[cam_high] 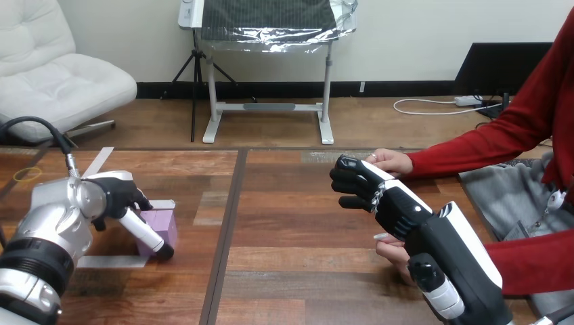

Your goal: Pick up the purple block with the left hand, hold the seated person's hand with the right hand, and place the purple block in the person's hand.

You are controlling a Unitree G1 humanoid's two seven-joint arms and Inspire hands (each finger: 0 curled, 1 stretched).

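Observation:
The purple block (162,223) rests on the table inside a frame of white tape. My left hand (120,195) is down over its left side, and one straight finger (143,232) lies along the block's front face, its black tip on the table. The rest of that hand hides the block's left part. My right hand (389,203) hovers at mid-right, its back toward me. The person's hand (391,161) in a red sleeve sits just behind its upper edge, touching or nearly so. A second hand of the person (391,252) lies under my right forearm.
White tape strips (108,261) mark a square around the block on the wooden table (291,237). A dark seam (227,230) runs front to back between the two table halves. The person's red-sleeved arm (528,267) lies along the right edge.

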